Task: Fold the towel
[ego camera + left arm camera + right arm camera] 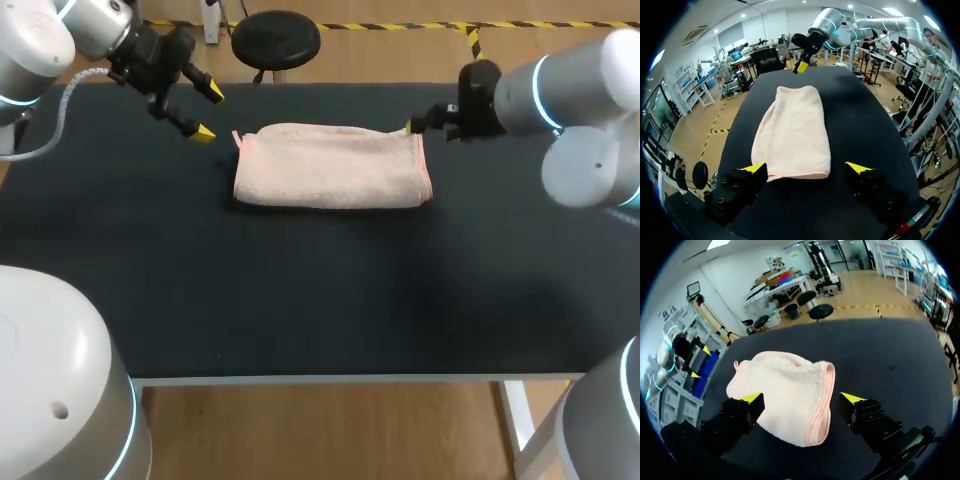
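Right end effector [802,398] spread, tips obscured overhead; towel [332,166] folded

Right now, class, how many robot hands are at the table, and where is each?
2. The left hand is open left of the towel; the right hand is open at its right end.

Place: a robotics lab.
Evidence: two silver-white robot arms, the left arm [40,40] and the right arm [575,95], joints ringed in blue light, flank a black-topped work table [300,300].
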`<control>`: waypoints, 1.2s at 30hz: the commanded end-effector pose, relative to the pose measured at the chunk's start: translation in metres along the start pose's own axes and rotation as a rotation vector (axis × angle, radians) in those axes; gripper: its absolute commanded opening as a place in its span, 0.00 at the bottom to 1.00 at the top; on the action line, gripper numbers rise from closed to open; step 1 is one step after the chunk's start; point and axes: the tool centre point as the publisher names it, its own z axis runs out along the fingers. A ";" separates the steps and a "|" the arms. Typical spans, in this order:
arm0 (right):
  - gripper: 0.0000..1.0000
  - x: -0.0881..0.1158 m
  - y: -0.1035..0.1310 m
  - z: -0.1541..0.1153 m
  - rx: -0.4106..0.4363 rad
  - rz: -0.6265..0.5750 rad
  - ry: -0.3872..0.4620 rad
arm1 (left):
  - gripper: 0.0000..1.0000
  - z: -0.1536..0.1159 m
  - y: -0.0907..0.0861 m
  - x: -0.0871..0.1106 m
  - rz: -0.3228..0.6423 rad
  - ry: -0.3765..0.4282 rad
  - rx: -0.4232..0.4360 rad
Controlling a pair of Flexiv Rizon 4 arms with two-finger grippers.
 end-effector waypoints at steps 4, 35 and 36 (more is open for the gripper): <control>1.00 -0.003 -0.005 0.008 0.250 0.175 0.072 | 1.00 0.000 0.000 0.000 0.002 -0.001 0.001; 1.00 -0.021 -0.034 0.049 0.334 0.140 0.176 | 1.00 0.000 0.000 0.000 0.002 -0.001 0.001; 1.00 -0.022 -0.034 0.050 0.332 0.146 0.183 | 1.00 0.000 0.000 0.000 0.002 -0.001 0.001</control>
